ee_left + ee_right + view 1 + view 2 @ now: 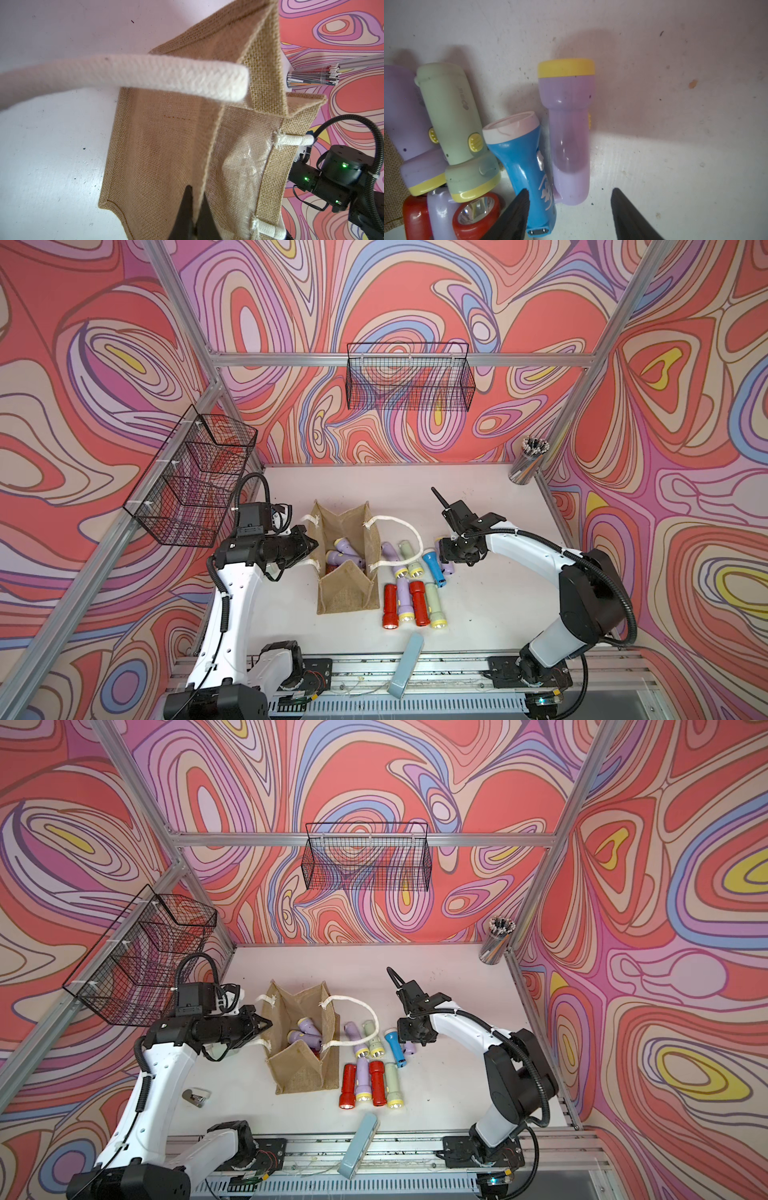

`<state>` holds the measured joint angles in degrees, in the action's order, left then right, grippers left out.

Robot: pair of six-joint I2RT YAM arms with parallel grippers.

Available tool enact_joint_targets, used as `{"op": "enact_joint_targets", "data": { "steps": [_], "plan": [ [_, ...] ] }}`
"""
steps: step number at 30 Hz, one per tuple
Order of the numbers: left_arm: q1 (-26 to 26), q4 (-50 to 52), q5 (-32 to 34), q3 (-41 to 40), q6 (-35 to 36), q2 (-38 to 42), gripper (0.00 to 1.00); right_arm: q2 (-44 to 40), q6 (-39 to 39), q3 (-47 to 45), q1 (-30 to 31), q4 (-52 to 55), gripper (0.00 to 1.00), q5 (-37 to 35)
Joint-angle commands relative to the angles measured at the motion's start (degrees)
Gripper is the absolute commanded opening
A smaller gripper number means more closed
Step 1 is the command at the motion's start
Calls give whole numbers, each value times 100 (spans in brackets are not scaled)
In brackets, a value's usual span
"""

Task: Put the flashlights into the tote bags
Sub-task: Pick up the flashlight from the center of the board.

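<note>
**A:** Where's the bag [347,593]?

**B:** It stands upright with its mouth open, at 9 o'clock from the loose flashlights [419,603]. It's tan burlap with two white rope handles [166,76]. The left gripper [196,199] is pinched tight on the rim of its 9 o'clock wall.

**A:** How do the flashlights lie?

**B:** Four lie in a row with long axes running 12 to 6 and heads toward 6, except one red one's toward 12. A lilac and green pair under a handle also has heads near 6. The blue one [521,166] points its white head to 11. The lilac one [566,135] beside it points its yellow head to 12.

**A:** And the right gripper [570,189]?

**B:** Its jaws are spread over that lilac one's tail and grip nothing.

**A:** What's the count?

**B:** Eight are on the table [478,497]: three lilac, two green, two red and one blue. Two lilac show inside the bag, and I can't tell what lies beneath them.
</note>
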<state>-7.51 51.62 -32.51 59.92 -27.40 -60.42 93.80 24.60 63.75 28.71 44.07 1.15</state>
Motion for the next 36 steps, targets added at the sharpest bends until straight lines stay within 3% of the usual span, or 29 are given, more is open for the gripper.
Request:
{"op": "enact_joint_targets", "data": {
  "steps": [1, 9, 22, 30, 36],
  "plan": [
    [-12, 232, 39, 118, 47, -31, 5, 183, -26, -137, -50, -260, 65, 154],
    [-14, 226, 43, 197, -11, -80, 6, 472, 9, -348, -183, -534, 62, 251],
    [-14, 270, 47, 289, -5, -95, 6, 933, 28, -354, -255, -522, 46, 263],
    [-12, 258, 23, 234, -11, -27, 6, 614, 40, -313, -251, 0, 22, -160],
    [-14, 243, -12, 213, -3, 32, 5, -21, 62, 42, -251, 620, 17, -442]
  ]
}}
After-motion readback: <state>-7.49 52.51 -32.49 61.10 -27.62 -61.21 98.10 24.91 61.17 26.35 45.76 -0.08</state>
